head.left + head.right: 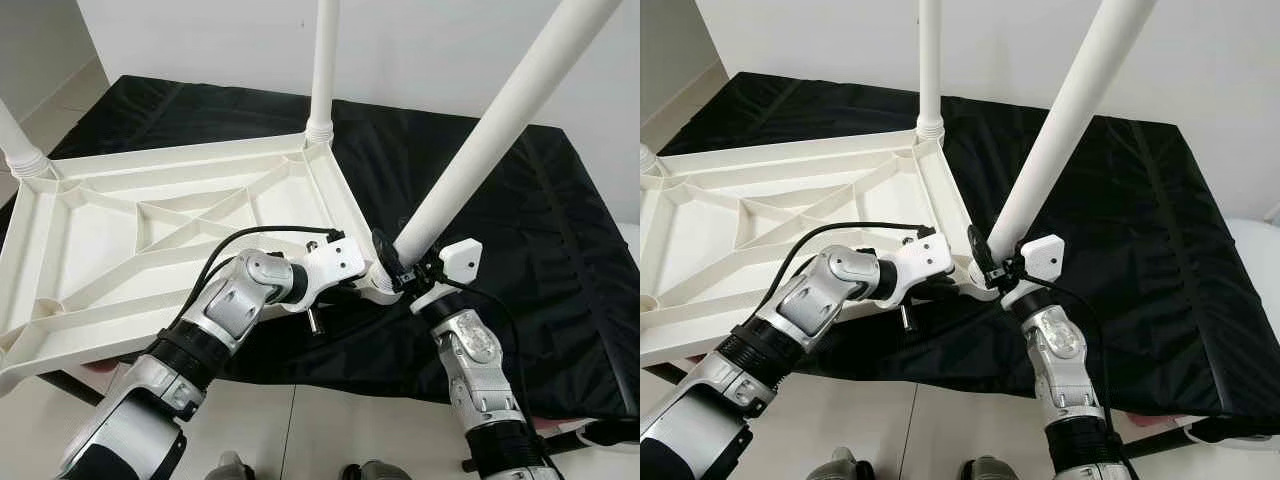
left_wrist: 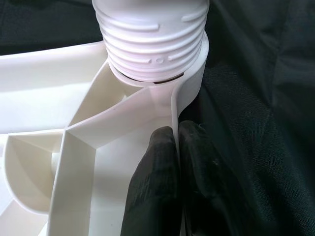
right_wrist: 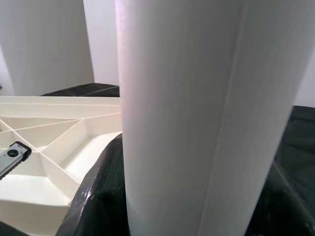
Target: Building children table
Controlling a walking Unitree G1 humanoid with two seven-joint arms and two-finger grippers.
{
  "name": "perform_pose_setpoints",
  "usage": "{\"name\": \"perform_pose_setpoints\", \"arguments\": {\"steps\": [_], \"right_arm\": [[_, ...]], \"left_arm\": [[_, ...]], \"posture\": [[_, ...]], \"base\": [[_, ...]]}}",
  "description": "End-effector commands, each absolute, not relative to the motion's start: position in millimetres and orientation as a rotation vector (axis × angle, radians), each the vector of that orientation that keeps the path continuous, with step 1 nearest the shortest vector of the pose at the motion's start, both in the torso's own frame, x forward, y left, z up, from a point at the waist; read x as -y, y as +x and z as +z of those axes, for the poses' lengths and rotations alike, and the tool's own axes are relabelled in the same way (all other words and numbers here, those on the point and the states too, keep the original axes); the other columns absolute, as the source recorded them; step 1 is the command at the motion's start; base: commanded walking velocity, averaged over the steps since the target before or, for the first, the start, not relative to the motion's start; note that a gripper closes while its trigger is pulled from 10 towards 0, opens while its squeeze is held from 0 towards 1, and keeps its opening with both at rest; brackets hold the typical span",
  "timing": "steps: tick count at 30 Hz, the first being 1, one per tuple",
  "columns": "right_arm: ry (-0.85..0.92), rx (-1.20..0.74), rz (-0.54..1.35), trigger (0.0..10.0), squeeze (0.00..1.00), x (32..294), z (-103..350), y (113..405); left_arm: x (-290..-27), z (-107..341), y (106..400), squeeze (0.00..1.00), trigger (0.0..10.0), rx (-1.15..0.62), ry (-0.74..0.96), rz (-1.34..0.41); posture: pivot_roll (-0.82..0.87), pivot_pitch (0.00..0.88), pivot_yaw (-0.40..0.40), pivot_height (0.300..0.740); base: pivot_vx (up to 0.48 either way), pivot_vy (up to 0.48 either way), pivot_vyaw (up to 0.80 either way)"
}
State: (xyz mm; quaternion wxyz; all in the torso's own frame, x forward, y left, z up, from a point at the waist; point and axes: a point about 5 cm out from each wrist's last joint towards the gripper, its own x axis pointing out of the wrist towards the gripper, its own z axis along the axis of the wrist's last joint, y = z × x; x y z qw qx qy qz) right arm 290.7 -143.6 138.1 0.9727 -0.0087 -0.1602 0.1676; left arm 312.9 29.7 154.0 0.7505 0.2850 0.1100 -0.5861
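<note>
We're looking down on the white children's table top (image 1: 150, 240), lying upside down on a black cloth (image 1: 540, 250) so its ribbed underside faces up, and at its near right corner socket (image 2: 162, 88) a long white leg (image 1: 500, 120) leans in at a clear tilt, its base at the socket. In the left wrist view we see the leg's threaded end (image 2: 150, 39) sitting in that socket with several ridges of thread showing above the rim. Our left gripper (image 2: 174, 147) is at that same corner, its black fingers (image 2: 152, 187) pinched narrowly on the thin upright wall of the table top's edge, one finger on the inner side and one on the outer. Our right gripper (image 1: 395, 268) is at the foot of the tilted leg, its fingers closed around the tube just above the socket, and the right wrist view shows the leg's smooth white surface up close. Further out we have another leg (image 1: 322, 60) standing upright in the far right corner, and a third leg (image 1: 15, 140) rising at the far left corner. The cloth covers a low surface against a white wall (image 1: 200, 40), and pale floor tiles (image 1: 330, 430) show at the near edge.
</note>
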Motion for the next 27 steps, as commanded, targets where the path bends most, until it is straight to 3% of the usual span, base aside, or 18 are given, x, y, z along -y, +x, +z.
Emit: {"name": "perform_pose_setpoints", "arguments": {"steps": [1, 18, 27], "right_arm": [[-0.022, 0.151, 0.247, 10.0, 0.00, 155, 106, 286], [-0.005, 0.174, 0.135, 10.0, 0.00, 146, 113, 282], [-0.007, 0.174, -0.036, 10.0, 0.00, 145, 119, 284]], "left_arm": [[-21, 178, 311, 0.00, 10.0, -0.134, 0.631, -1.337], [-20, 180, 312, 0.00, 10.0, -0.131, 0.630, -1.340], [-20, 181, 311, 0.00, 10.0, -0.128, 0.631, -1.341]], "posture": [[-0.05, 0.037, -0.012, 0.740], [-0.05, 0.043, -0.011, 0.740], [-0.05, 0.045, -0.008, 0.740]], "base": [[0.000, 0.000, 0.00], [0.000, 0.000, 0.00], [0.000, 0.000, 0.00]]}}
